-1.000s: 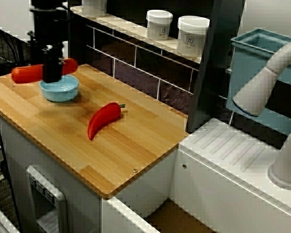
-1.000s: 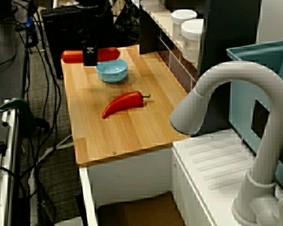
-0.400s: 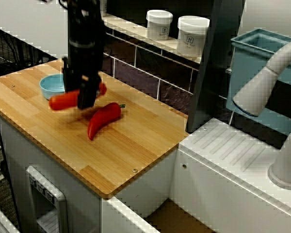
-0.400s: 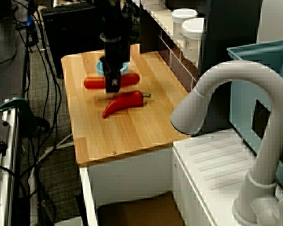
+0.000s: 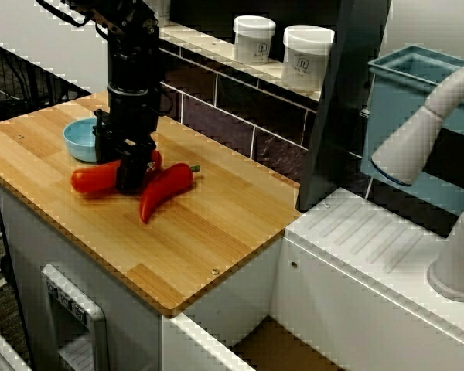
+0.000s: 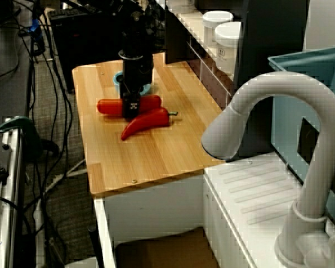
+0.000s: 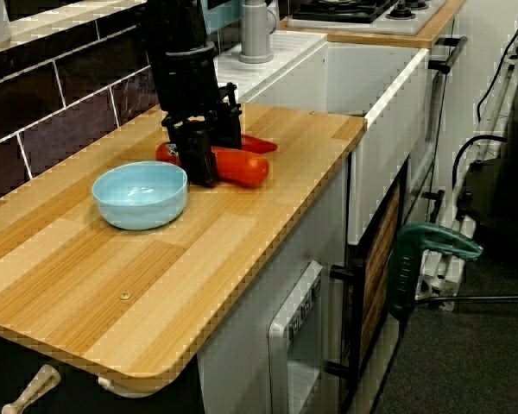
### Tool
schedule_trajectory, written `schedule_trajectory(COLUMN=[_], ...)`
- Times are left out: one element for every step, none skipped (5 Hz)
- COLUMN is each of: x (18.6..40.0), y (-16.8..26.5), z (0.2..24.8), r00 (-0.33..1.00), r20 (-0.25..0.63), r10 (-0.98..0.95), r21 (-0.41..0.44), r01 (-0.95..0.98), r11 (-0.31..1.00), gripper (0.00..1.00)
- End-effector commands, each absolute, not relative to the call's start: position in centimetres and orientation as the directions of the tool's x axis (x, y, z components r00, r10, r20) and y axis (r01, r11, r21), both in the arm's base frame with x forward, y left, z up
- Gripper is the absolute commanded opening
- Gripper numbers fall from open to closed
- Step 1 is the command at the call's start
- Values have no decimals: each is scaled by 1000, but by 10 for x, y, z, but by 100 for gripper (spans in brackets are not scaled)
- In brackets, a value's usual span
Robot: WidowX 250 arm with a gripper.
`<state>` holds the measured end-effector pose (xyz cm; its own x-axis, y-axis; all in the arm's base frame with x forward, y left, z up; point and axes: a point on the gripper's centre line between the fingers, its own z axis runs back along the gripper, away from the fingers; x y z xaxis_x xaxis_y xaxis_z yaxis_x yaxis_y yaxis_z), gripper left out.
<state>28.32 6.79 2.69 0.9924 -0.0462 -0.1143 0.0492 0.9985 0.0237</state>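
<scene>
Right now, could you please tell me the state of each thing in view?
gripper: shut on the sausage, low over the counter.
sausage: held level, right beside the pepper.
pepper: lying loose on the counter.
bowl: upright, empty.
jars: upright, lids on.
tap: no water running.

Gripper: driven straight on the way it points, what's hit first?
The black gripper, shut on a red sausage-shaped cylinder, points straight down; the light wooden countertop directly below probably comes first. Remaining gap is unclear. A curved red chili pepper lies just beside.
</scene>
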Motion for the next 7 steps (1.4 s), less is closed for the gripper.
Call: schedule_trajectory(x=[288, 288, 287, 284, 280, 278, 283], y=[81, 84, 82, 72, 57, 40, 26], z=[46, 58, 62, 72, 85, 95, 88], r00=[995, 996, 996, 996, 995, 993, 994], r20=[-96, -86, -85, -64, -29, -15, 14], r10=[-11, -4, -19, -59, -96, -118, -112], r21=[30, 6, -5, -19, -22, -32, -15], r01=[14, 5, 19, 58, 95, 117, 112], r11=[999, 1000, 1000, 998, 995, 993, 994], gripper=[100, 100, 100, 100, 100, 100, 100])
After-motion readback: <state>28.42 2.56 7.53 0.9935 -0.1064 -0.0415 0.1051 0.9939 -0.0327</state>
